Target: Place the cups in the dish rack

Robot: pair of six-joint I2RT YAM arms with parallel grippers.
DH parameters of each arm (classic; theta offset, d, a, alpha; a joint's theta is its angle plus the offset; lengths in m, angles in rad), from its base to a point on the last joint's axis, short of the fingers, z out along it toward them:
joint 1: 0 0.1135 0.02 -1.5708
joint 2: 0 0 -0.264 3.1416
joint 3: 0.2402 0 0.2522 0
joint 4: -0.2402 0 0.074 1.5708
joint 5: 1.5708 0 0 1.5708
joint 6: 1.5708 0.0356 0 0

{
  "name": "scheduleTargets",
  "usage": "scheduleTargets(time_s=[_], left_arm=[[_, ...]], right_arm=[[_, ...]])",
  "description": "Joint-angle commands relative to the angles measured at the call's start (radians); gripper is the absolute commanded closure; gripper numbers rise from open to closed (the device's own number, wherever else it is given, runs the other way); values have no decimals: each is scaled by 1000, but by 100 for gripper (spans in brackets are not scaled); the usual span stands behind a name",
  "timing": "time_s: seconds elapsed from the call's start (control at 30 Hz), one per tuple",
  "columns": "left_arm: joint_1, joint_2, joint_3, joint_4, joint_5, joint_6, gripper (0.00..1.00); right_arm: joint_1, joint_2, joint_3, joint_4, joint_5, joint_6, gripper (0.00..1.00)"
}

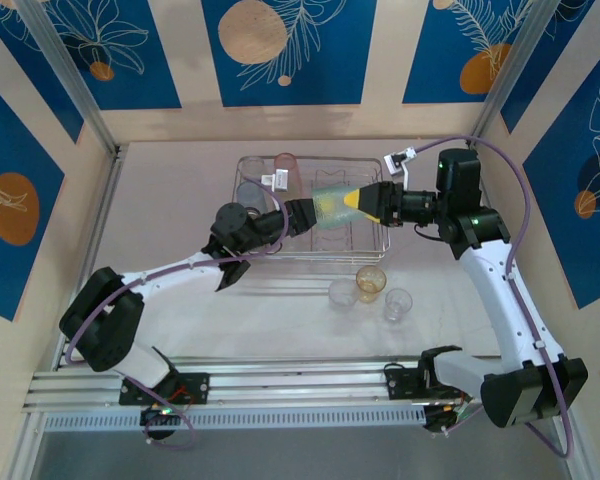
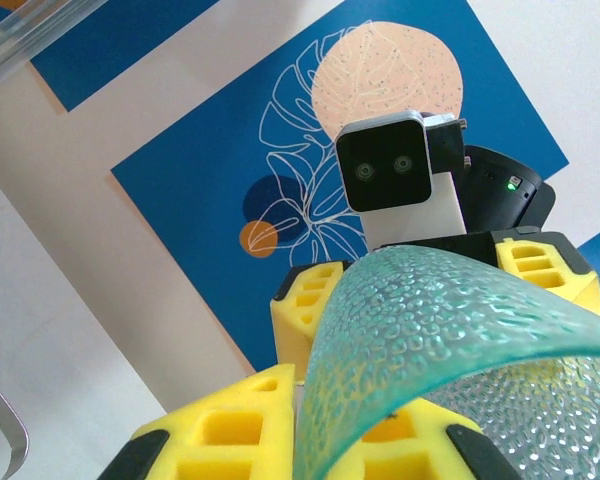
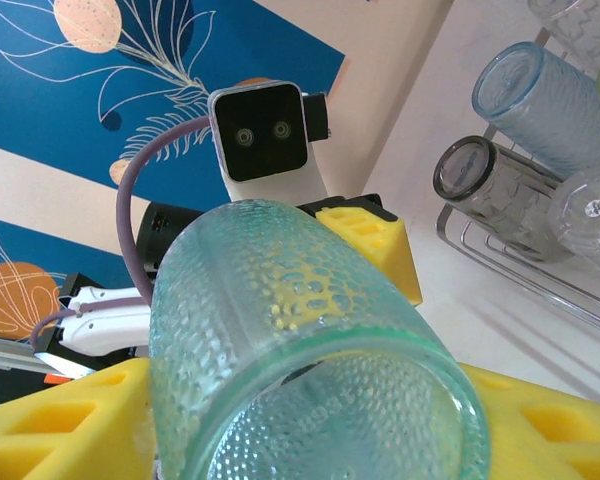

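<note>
Aloft, left claw (image 1: 303,215) pinching teal cup (image 1: 330,206), right claw (image 1: 357,201) straddling it — wide

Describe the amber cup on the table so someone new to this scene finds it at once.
Find the wire dish rack in the middle of the table. Three loose cups sit just in front of its near right corner. The amber cup is the middle one, orange-brown between a clear cup and another clear cup.

A teal cup (image 1: 330,207) lies sideways between the left jaws and the right jaws, one at each end, over the dish rack (image 1: 360,250). Three cups (image 1: 370,282) stand on the surface (image 1: 180,180), nearer the arm bases than the jaws.
</note>
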Motion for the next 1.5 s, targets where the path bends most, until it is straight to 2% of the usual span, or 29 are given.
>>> scheduleTargets(time_s=[0.0,0.13,0.3,0.53,0.7,0.87,1.0,1.27,1.47], left_arm=[[-4,14,18,43,38,6,100],[-4,10,7,47,41,4,100],[-4,7,3,43,43,3,100],[-4,11,-2,45,49,0,100],[-4,21,-3,57,59,-10,100],[-4,43,-4,101,74,-41,100],[-3,43,-8,94,72,-38,100],[-4,30,-9,58,61,-8,100],[-3,43,-1,54,67,-10,100]], right_arm=[[15,23,33,-37,-1,-21,26],[15,25,32,-16,-1,-13,23],[17,30,35,-3,-20,-11,27],[18,36,31,9,-33,-6,23],[28,46,38,14,-66,-23,27],[30,60,37,28,-104,-32,19],[32,60,41,26,-103,-32,19],[32,55,49,-3,-94,-50,30],[32,54,57,-32,-77,-66,44]])
